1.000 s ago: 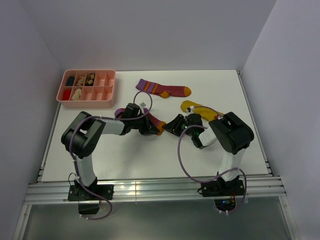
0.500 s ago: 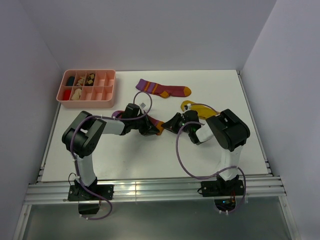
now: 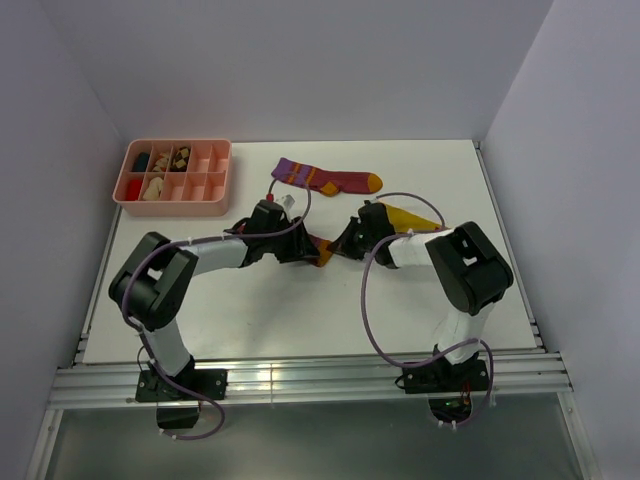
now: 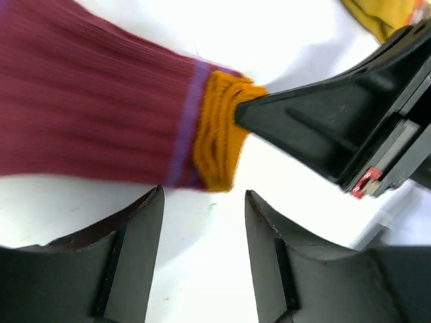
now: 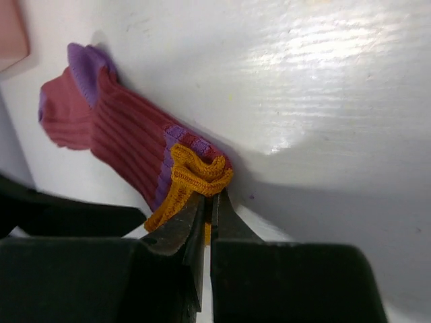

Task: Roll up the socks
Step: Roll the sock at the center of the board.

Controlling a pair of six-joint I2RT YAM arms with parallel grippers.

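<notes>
Since a second ago, the right arm has been swung leftward and the right gripper (image 5: 207, 198) brought shut, while the left gripper (image 4: 203, 202) has been opened beside it.

At the far left, a pink plastic compartment tray (image 3: 175, 207) with small items in it is seen at the back corner of the white table (image 3: 300, 310). Towards the middle, the left gripper is held low with its jaws parted and nothing between them, just short of the cuff end of a maroon ribbed sock with purple toe and orange cuff (image 5: 128, 145). That sock is laid out near the middle of the table, toe to the left and cuff to the right, and is not rolled. Its bunched orange cuff (image 5: 199, 171) is pinched between the closed fingers of the right gripper. Further back, a second maroon sock of a different pattern (image 3: 325, 180) is left lying flat. At the right, a mustard-yellow fabric sock (image 3: 412, 214) is partly covered by the right arm and is likewise stretched out.

Finished rolls are shown in the tray. The task is judged to be under way: one cuff has been gathered and gripped, and the rolling of this sock and the others is yet to be done.
</notes>
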